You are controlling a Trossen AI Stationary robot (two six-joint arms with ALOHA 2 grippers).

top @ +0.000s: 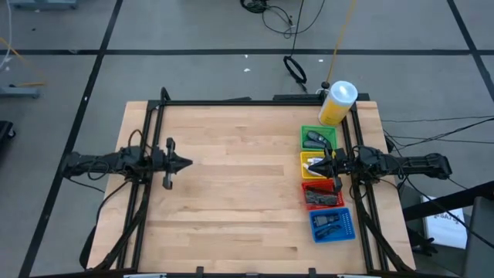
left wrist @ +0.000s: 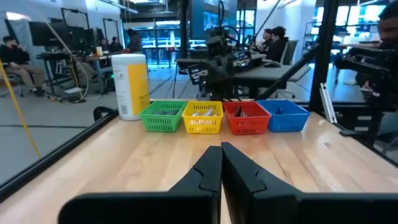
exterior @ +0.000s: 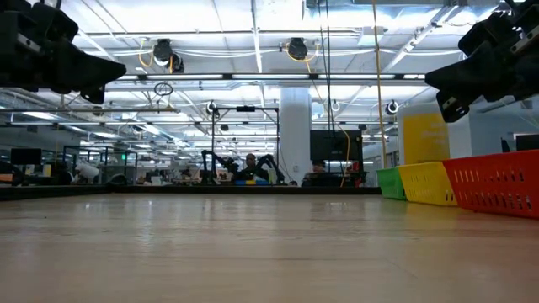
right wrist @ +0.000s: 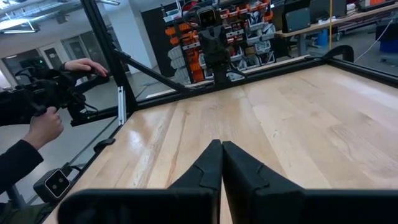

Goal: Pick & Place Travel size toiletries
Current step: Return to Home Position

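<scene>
The setting is a large, brightly lit workshop hall with benches and other robot rigs behind a wooden worktop [top: 231, 177] framed by black rails. The left arm waits at the left edge, its left hand [top: 185, 163] pointing inward above bare wood; the left wrist view shows its two fingers pressed together with nothing between them. The right arm reaches in from the right edge, and the right hand [top: 323, 164] hangs above the yellow basket, likewise closed and empty as its own wrist view shows. Both arms lie level and mirrored, which reads as a parked pose with sorting finished or nearly so. Four baskets stand touching in one row along the right side, within the right arm's reach: green basket [top: 304, 139], yellow basket [top: 303, 157], red basket [top: 305, 202], blue basket [top: 352, 225]. A yellow bottle [top: 337, 103] with a white cap stands upright just beyond the green end, outside the row. The toiletries [top: 320, 197] in view all lie inside the baskets: dark pieces in green and red, pale tubes in yellow, dark and blue-marked pieces in blue. Exact counts cannot be told. Off the worktop, a person's hand [right wrist: 46, 127] holds a dark device.
</scene>
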